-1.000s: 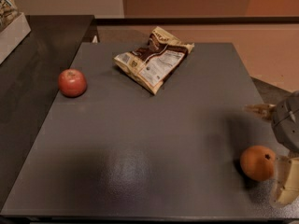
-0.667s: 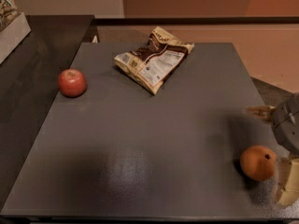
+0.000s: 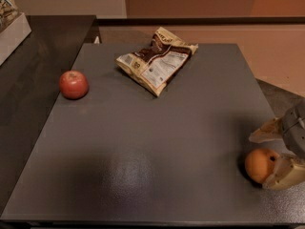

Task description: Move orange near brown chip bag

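Observation:
The orange (image 3: 260,165) rests on the grey table (image 3: 157,147) near its front right corner. My gripper (image 3: 272,152) reaches in from the right edge. Its two cream fingers are spread, one behind the orange (image 3: 267,131) and one in front of it (image 3: 285,173), so the orange sits between them; the front finger touches it. The brown chip bag (image 3: 155,60), cream and dark brown with a white label panel, lies flat at the table's far middle, well away from the orange.
A red apple (image 3: 73,84) sits near the table's left edge. A dark counter (image 3: 33,70) adjoins the table on the left, with a white box (image 3: 10,27) at its far end. The floor shows beyond the right edge.

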Action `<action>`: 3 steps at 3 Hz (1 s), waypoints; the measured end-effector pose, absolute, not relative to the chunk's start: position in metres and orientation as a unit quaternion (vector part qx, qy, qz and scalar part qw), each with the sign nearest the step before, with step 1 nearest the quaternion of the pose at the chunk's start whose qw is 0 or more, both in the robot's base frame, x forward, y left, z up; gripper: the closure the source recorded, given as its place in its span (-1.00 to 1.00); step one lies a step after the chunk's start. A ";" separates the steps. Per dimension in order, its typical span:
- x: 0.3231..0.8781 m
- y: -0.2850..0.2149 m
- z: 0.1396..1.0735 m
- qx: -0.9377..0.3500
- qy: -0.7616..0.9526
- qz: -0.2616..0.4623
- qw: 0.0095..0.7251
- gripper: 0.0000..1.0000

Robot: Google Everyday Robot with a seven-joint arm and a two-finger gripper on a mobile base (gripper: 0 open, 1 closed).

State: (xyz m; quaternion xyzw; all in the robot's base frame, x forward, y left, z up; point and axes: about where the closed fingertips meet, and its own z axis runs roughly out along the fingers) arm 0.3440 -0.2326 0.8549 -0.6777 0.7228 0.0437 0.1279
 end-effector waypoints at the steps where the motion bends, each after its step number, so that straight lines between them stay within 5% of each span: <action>1: 0.346 -0.239 0.856 -0.670 0.729 0.050 0.132 0.26; 2: 0.356 -0.236 0.871 -0.655 0.740 0.060 0.143 0.73; 3: 0.378 -0.221 0.892 -0.639 0.751 0.061 0.156 1.00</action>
